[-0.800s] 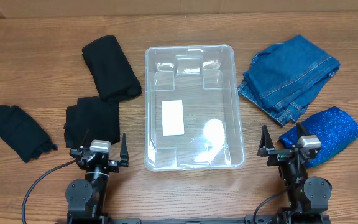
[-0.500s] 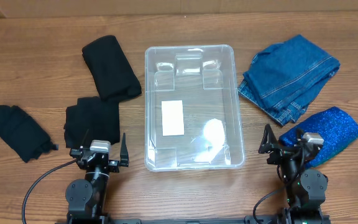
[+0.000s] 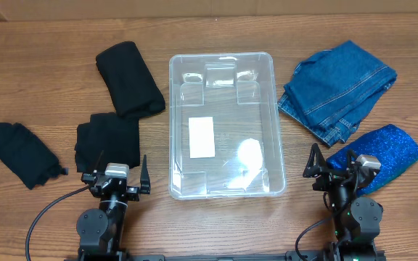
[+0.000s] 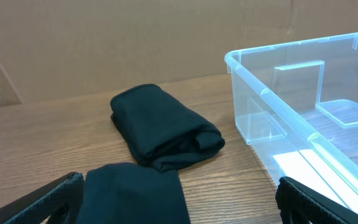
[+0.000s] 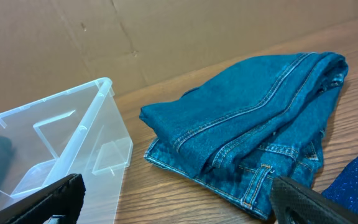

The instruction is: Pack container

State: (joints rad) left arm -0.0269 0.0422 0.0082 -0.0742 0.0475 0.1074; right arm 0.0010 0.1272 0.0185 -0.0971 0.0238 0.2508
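Observation:
The clear plastic container (image 3: 267, 94) stands empty mid-table, a white label (image 3: 202, 137) on its base; it also shows in the left wrist view (image 4: 272, 93) and the right wrist view (image 5: 114, 134). My left gripper (image 3: 117, 174) is open and empty at the front left, just in front of a folded black garment (image 3: 107, 140), seen between its fingers in the left wrist view (image 4: 135, 190). My right gripper (image 3: 334, 165) is open and empty at the front right, facing folded blue jeans (image 3: 337, 87), seen in the right wrist view (image 5: 253, 137).
A second folded black garment (image 3: 128, 78) lies left of the container, also in the left wrist view (image 4: 160, 127). A small black garment (image 3: 22, 154) lies at far left. A sparkly blue cloth (image 3: 379, 154) lies at the right, by my right gripper. Cardboard walls stand behind.
My right gripper has shifted slightly to the right and turned a little. The left arm and all the garments have not moved.

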